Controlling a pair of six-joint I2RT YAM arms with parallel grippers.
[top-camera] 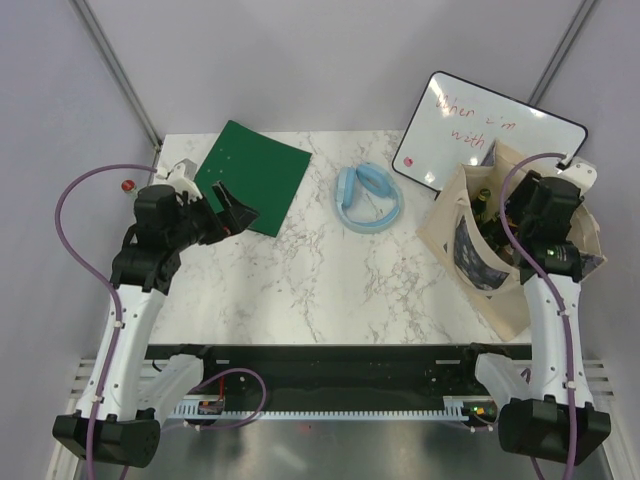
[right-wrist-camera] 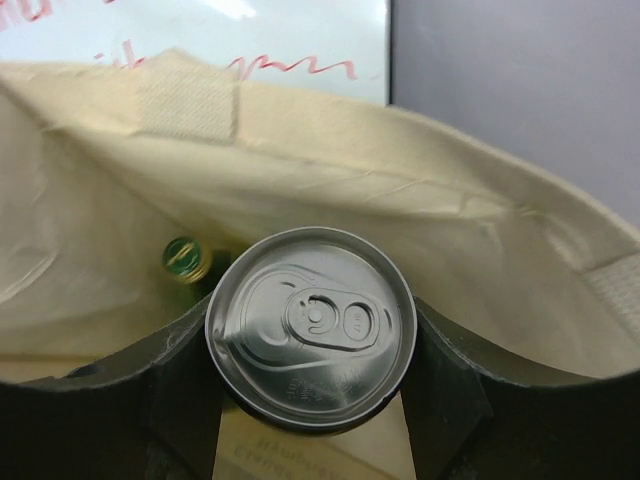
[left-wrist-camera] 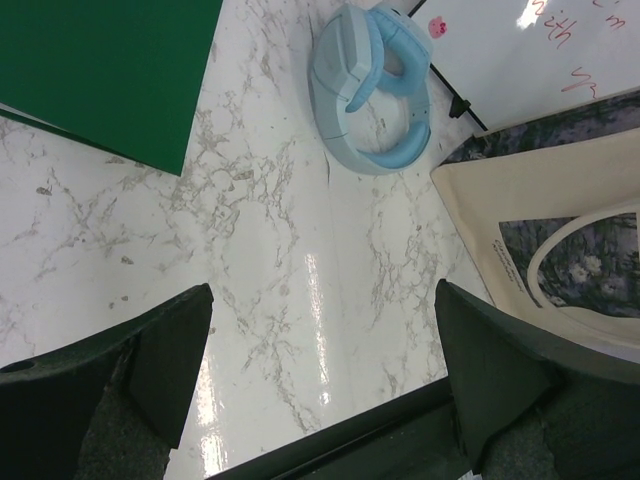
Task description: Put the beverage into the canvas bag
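– Silver can: where?
– Within the bag mouth, clamped in the right gripper, beside a green-capped bottle.
– The left gripper?
– Wide open, empty, left of the bag.

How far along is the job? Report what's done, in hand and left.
Done: a green-capped bottle sits in the bag, and the can is at the bag's mouth, cloth walls around it. In hand: the right gripper is shut on the can. Left: lower it, let go and pull out. The left gripper is open and empty above the table.
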